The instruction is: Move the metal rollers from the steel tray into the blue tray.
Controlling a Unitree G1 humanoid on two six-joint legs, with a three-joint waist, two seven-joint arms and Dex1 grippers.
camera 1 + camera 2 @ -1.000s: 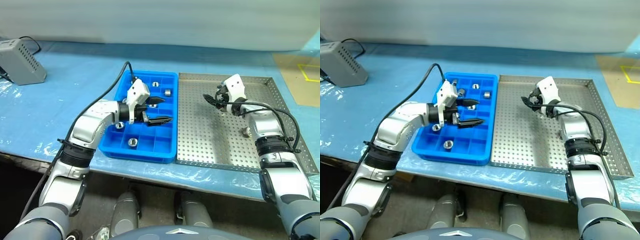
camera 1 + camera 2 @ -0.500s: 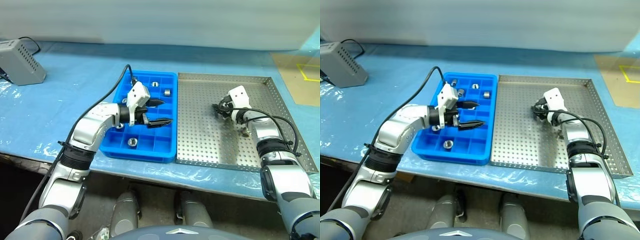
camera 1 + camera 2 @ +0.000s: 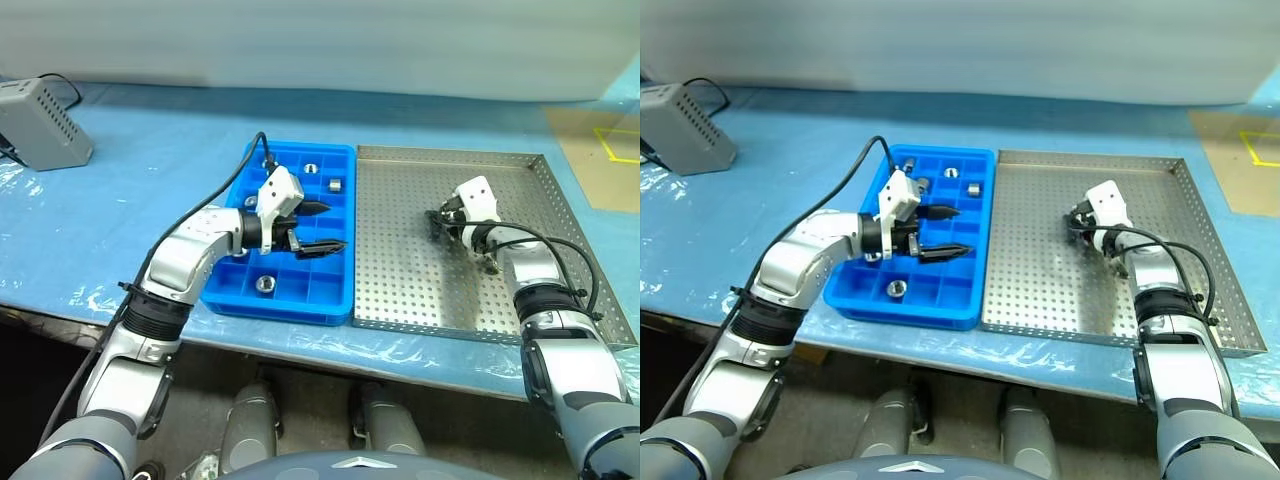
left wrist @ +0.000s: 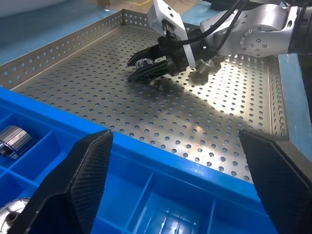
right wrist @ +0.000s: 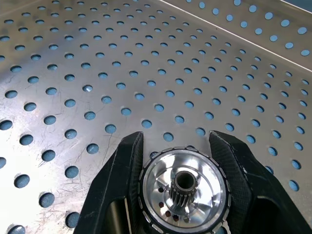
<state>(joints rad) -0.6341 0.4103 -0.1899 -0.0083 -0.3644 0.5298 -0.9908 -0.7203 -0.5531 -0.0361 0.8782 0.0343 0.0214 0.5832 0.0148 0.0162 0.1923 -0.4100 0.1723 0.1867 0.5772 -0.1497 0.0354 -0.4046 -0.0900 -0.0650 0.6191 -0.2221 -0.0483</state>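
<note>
The steel tray (image 3: 400, 290) lies at the right, with the blue tray (image 3: 330, 300) against its left side. My right gripper (image 3: 436, 222) is low on the steel tray's perforated floor and shut on a metal roller (image 5: 183, 187), one finger (image 5: 122, 175) on each side of it. A second roller (image 4: 201, 68) lies on the steel tray beside my right wrist. My left gripper (image 3: 335, 225) hovers open over the middle of the blue tray and holds nothing. Several rollers sit in the blue tray's compartments, such as one (image 3: 311, 168) at the far end and one (image 3: 265, 284) near the front.
A grey box (image 3: 40, 125) with a cable stands at the far left of the blue-covered table. A black cable runs along my left arm. Yellow tape marks the surface beyond the steel tray's far right corner.
My right gripper has sunk onto the steel tray's floor and shut on a roller. The left arm has kept still.
</note>
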